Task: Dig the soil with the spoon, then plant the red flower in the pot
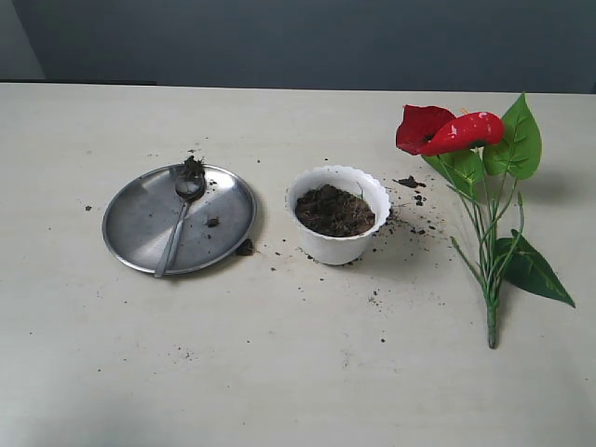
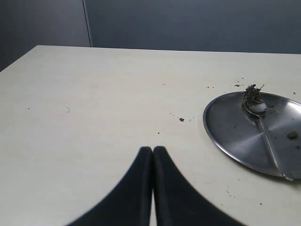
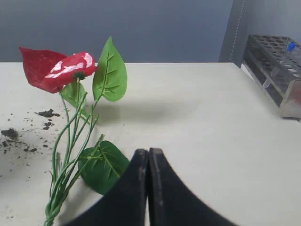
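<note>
Centrally, white pot holds soil, crumbs scattered around. Spoon lies on steel plate at pot's 9 o'clock, soil clump at bowl. Red flower lies flat at pot's 3 o'clock, blooms toward 12. Left gripper and right gripper both closed, empty, over tabletop.

A wide, pale cream table is seen, its matte top evenly lit by soft, diffuse light, so that only faint shadows are cast. Its far edge is backed by a dark blue-grey wall, divided by a vertical seam. Near one table edge a grey rack with rows of round holes is shown.
</note>
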`<state>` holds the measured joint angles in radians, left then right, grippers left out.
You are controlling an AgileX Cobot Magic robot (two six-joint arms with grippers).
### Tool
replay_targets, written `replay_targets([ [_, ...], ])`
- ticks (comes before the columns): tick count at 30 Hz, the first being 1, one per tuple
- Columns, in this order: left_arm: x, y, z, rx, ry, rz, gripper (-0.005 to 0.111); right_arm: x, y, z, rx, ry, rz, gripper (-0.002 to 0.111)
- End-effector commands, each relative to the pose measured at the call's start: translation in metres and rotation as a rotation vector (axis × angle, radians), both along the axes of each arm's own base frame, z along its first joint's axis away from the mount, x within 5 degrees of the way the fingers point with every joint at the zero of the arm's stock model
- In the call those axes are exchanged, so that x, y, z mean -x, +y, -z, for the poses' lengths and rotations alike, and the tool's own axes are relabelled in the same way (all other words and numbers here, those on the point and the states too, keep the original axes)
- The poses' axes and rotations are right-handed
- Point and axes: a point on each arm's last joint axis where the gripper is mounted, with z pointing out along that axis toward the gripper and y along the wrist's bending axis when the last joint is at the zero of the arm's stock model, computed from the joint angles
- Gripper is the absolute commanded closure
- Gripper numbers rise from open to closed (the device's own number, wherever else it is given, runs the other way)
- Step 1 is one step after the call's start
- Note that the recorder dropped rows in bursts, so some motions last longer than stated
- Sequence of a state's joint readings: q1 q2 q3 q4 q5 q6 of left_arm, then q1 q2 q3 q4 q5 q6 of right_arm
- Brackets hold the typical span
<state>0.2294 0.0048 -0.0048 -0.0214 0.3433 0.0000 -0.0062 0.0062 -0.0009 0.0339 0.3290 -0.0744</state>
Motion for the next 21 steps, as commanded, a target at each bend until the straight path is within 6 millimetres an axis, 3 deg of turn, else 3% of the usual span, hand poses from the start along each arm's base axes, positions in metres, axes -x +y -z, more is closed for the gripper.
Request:
replay_targets([
  [1, 0.0, -0.0001, 0.0006, -0.002, -0.009, 0.003, 0.106, 0.0002, -0.0004, -0.0005, 0.008, -0.011, 0.004, 0.109],
  [21, 0.0, -0.0001, 0.0006, -0.002, -0.009, 0.003, 0.106, -0.0004, -0.0001, -0.0036, -0.008, -0.045, 0.005, 0.109],
])
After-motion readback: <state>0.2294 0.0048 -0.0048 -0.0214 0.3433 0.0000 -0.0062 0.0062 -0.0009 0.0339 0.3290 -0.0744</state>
